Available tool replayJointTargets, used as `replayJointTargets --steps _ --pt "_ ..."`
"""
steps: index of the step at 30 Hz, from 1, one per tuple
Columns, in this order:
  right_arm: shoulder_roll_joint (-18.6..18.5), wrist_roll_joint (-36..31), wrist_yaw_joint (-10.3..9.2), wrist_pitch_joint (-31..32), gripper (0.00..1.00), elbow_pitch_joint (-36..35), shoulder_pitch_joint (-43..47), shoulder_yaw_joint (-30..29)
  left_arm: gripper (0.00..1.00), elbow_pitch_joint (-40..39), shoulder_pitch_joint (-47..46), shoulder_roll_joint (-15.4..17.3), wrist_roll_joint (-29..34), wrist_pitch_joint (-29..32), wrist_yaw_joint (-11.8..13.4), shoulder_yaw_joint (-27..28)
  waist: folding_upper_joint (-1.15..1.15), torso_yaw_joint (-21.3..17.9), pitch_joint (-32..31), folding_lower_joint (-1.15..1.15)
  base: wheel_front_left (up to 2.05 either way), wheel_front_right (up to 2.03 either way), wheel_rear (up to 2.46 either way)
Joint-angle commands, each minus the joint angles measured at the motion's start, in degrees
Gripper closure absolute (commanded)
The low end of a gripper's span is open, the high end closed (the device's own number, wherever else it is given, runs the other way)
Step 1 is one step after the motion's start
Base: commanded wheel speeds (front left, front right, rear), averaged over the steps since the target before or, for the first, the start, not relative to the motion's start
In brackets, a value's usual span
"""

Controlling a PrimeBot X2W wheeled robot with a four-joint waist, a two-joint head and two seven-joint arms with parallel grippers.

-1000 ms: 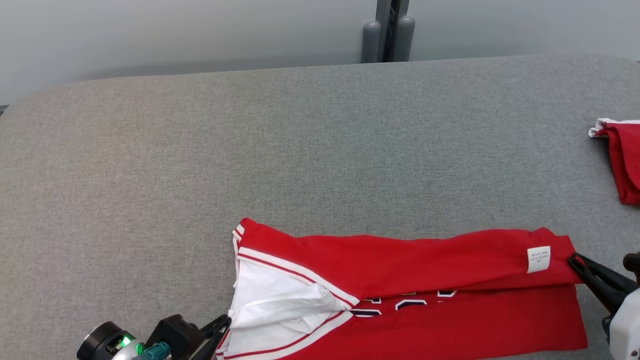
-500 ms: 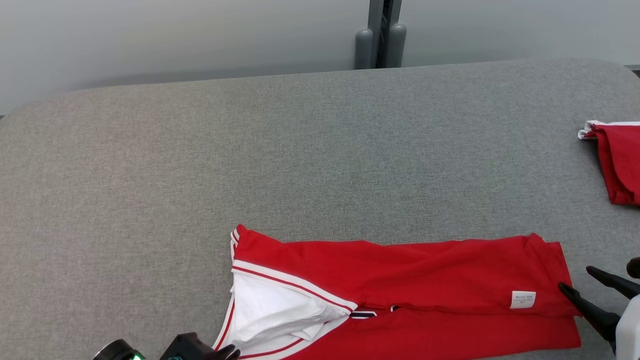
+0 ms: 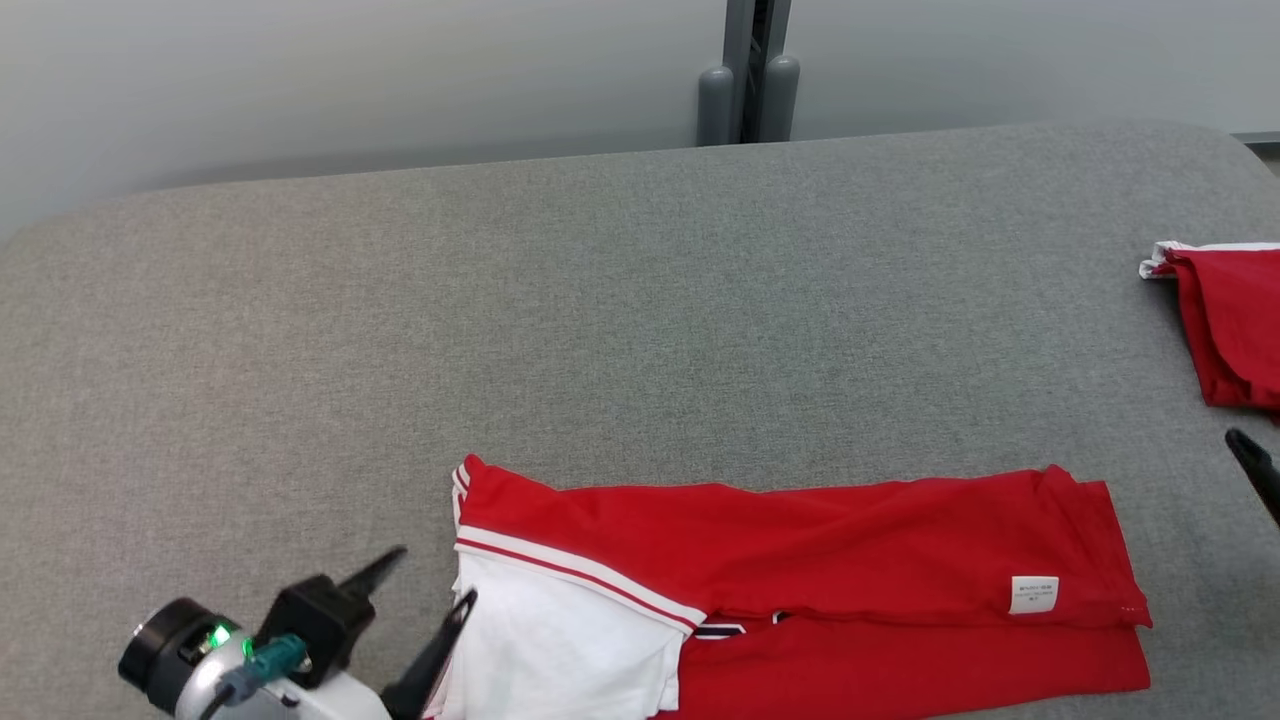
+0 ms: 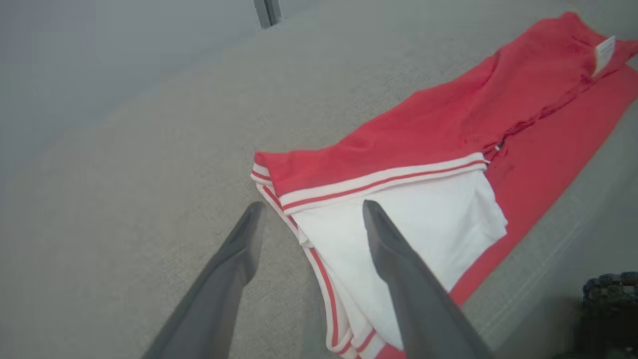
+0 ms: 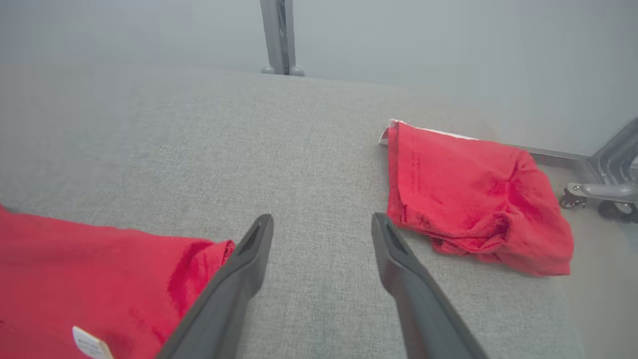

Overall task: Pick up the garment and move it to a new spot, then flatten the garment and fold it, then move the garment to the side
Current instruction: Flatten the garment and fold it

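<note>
Garment (image 3: 800, 540) lay soft and limp, likely best pinched at end corners; left gripper (image 3: 435, 573), right gripper (image 5: 323, 219) both gaped empty

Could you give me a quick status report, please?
Left gripper open at white end of garment. Right gripper open over table, beside its label end. It's folded lengthwise, lying flat. Second red garment far right, not in the way.
</note>
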Motion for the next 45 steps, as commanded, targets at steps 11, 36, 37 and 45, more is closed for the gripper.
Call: replayJointTargets --steps 11,36,37,45 --pt "17.6 -18.5 -0.03 -1.9 0.00 -4.3 6.9 -28.8 0.00 8.1 -5.6 -15.4 -1.4 -21.6 9.3 9.2 0.00 -2.4 0.0 0.00 0.00 0.00 0.00" --pt "39.4 -31.4 -0.03 -1.9 0.00 -1.8 22.1 -47.2 0.00 21.2 -1.2 -33.6 13.6 -29.7 -0.8 23.6 0.00 -1.4 -0.2 0.00 0.00 0.00 0.00" --pt "39.3 -31.0 -0.03 -1.9 0.00 -0.6 21.8 -46.9 0.00 21.3 -1.2 -33.9 14.2 -29.7 -1.3 23.9 0.00 -1.2 -0.1 0.00 0.00 0.00 0.00" --pt "39.4 -27.0 -0.03 -1.9 0.00 8.0 19.9 -44.4 0.00 21.5 -1.5 -35.0 16.6 -29.7 -3.7 26.2 0.00 -0.1 0.2 0.00 0.00 0.00 0.00"
